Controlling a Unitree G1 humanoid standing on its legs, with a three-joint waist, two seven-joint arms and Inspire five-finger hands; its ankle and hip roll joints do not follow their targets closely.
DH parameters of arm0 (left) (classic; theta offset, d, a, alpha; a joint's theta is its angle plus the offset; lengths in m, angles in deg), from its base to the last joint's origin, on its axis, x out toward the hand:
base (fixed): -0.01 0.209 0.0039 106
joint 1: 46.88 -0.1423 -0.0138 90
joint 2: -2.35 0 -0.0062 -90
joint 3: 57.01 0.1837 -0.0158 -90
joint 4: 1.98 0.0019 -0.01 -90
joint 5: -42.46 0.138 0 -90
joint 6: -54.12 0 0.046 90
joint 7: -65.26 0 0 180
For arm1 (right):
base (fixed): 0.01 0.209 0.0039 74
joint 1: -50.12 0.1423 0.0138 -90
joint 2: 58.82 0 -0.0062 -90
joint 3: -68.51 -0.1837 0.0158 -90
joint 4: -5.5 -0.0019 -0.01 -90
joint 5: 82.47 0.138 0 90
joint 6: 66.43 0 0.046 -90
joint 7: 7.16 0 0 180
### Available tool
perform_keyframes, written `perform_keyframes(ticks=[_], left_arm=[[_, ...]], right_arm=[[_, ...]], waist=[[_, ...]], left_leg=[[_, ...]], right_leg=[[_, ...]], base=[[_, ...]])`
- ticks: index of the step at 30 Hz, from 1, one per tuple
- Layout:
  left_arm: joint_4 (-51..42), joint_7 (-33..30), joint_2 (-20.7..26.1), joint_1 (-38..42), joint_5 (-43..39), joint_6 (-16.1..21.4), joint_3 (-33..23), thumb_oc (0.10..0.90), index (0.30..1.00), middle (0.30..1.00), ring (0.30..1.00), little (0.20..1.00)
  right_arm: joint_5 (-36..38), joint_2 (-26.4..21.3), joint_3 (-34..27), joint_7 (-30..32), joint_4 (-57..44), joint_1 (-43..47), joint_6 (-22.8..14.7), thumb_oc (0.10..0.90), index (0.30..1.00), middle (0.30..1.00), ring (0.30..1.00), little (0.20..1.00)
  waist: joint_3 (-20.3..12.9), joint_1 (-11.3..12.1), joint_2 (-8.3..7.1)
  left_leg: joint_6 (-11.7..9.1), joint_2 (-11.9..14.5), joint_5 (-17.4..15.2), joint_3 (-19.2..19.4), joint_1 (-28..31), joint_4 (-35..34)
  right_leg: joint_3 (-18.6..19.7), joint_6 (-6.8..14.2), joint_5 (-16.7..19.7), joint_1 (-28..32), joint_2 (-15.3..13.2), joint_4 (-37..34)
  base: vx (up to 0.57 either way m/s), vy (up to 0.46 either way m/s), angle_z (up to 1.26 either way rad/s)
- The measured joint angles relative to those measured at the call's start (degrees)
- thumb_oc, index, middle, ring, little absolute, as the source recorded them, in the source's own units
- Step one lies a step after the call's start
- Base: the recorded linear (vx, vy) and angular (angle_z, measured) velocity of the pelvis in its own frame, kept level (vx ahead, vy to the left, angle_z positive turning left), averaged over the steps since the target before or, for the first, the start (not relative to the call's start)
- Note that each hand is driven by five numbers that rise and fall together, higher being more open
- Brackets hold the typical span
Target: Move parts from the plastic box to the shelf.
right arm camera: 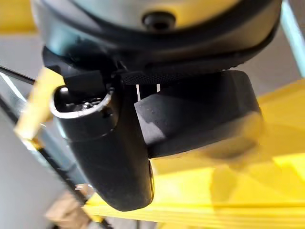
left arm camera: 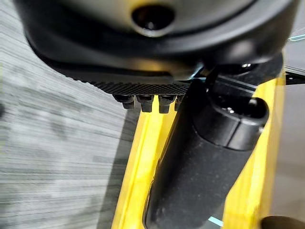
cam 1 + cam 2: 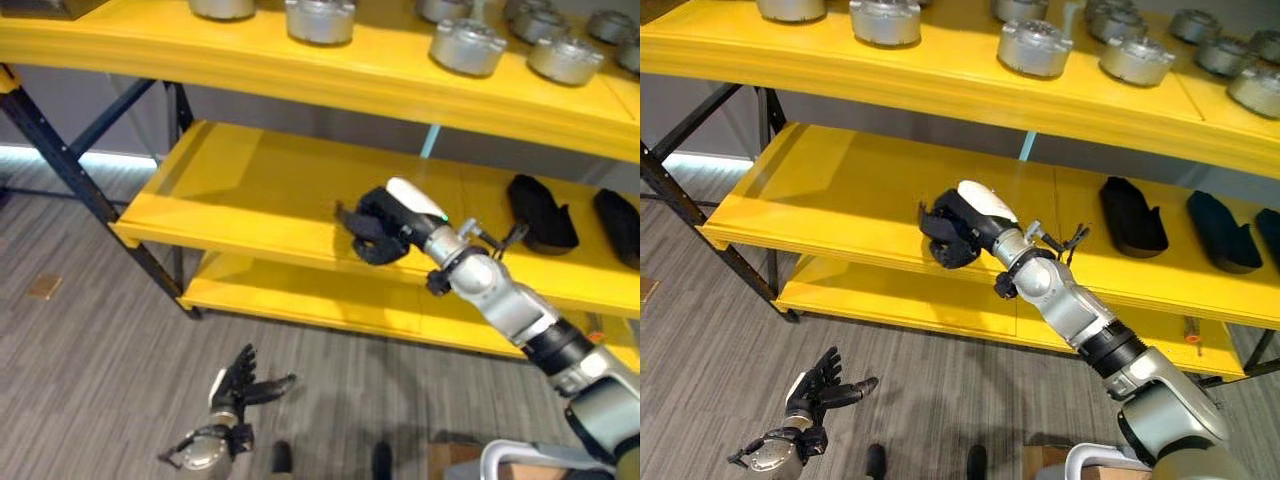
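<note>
Here, right hand (image 3: 958, 232) curled round black part (image 1: 200, 117), over yellow shelf (image 3: 830, 200)

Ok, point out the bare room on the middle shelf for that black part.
The middle shelf is bare left of the right hand, which holds a black part. Its right end is crowded with black parts.

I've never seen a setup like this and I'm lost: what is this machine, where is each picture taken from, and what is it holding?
It is a humanoid robot with two arms. Two pictures come from its head cameras, looking down at a yellow shelf; two come from cameras on its wrists. The right hand is curled round a black part over the middle level, where similar black parts already lie. Round metal parts sit on the top level. The left hand hangs low over the floor, fingers spread, holding nothing.
</note>
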Motion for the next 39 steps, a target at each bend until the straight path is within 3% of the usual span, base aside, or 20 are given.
perform_keyframes(ticks=[3,7,12,18,39], left_arm=[[0.0,-0.02,0.39,1.22,-0.1,0.5,0.59,0.9,1.0,1.0,1.0,1.0],[-0.02,-0.12,0.65,6.39,-0.25,1.46,1.31,0.9,1.0,1.0,1.0,1.0],[0.06,-0.5,0.62,9.93,-2.33,2.64,2.38,0.9,1.0,1.0,1.0,1.0],[0.01,-0.75,0.67,11.31,-2.34,3.99,2.23,0.9,1.0,1.0,1.0,1.0],[0.09,-1.79,0.75,14.12,-4.61,5.07,2.79,0.9,1.0,1.0,1.0,1.0]], right_arm=[[-4.84,0.37,2.39,1.84,7.29,6.55,-0.35,0.4,0.3,0.3,0.3,0.3],[-8.91,0.4,2.73,5.16,16.77,18.91,-0.1,0.4,0.3,0.3,0.3,0.3],[-10.76,0.53,3.95,8.61,20.51,24.3,0.31,0.4,0.3,0.3,0.3,0.3],[-10.93,-3.67,7.21,8.54,21.92,27.9,-1.44,0.4,0.3,0.3,0.3,0.3],[-8.96,-3.65,8.78,10.22,39.08,31.04,-1.46,0.4,0.3,0.3,0.3,0.3]], waist=[[3.4,0.94,2.69],[9.18,2.15,4.21],[13.21,3.45,3.99],[13.8,3.65,4.54],[13.82,3.7,4.61]], left_leg=[[-0.22,0.27,0.63,-1.08,-3.86,1.16],[-0.36,0.44,1.0,-2.2,-9.87,4.18],[-0.52,0.56,1.6,-2.6,-13.19,4.68],[-0.5,0.13,1.6,-3.81,-14.59,4.59],[-0.48,-0.22,1.59,-3.78,-15.1,4.56]], right_leg=[[-1.01,-0.42,0.64,-2.81,0.54,0.03],[-1.51,-0.95,2.23,-7.01,0.63,0.05],[-1.6,-1.22,2.82,-9.85,0.51,0.35],[-2.83,-1.08,2.66,-10.52,0.17,0.14],[-2.89,-1.04,2.63,-11.15,-0.15,0.15]], base=[[-0.17,-0.042,0.13],[-0.08,-0.011,0.08],[-0.04,-0.007,0.06],[0.0,-0.005,0.1],[0.0,0.0,0.0]])
